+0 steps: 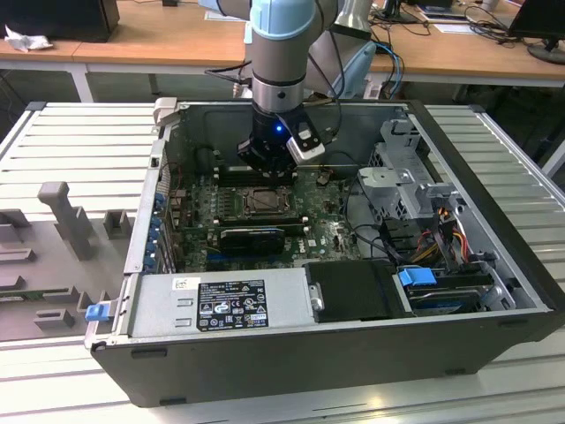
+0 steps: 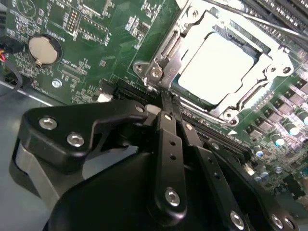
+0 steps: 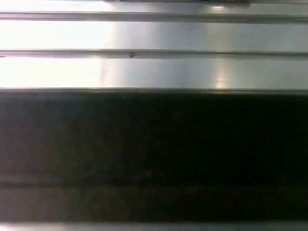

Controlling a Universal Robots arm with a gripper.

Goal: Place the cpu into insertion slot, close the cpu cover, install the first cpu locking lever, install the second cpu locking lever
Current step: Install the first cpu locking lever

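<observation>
In the second wrist view the pale square cpu [image 2: 216, 65] lies in the insertion slot [image 2: 155, 72], with the silvery cpu cover [image 2: 269, 72] folded down flat around it. A thin metal lever rod [image 2: 260, 21] runs along the socket's far side. My gripper [image 2: 166, 98] is shut, its black fingers [image 2: 169, 144] pressed together, and the tips sit right at the socket's near corner by the lever hook. In the exterior view the gripper [image 1: 267, 170] hangs inside the open computer case just behind the socket [image 1: 263, 201].
The case walls [image 1: 168, 168] surround the green motherboard. A grey power supply [image 1: 221, 305] fills the front, a drive cage [image 1: 406, 177] and cables stand at the exterior view's right. A long black slot [image 2: 211, 130] and a coin cell [image 2: 42, 48] lie beside the gripper.
</observation>
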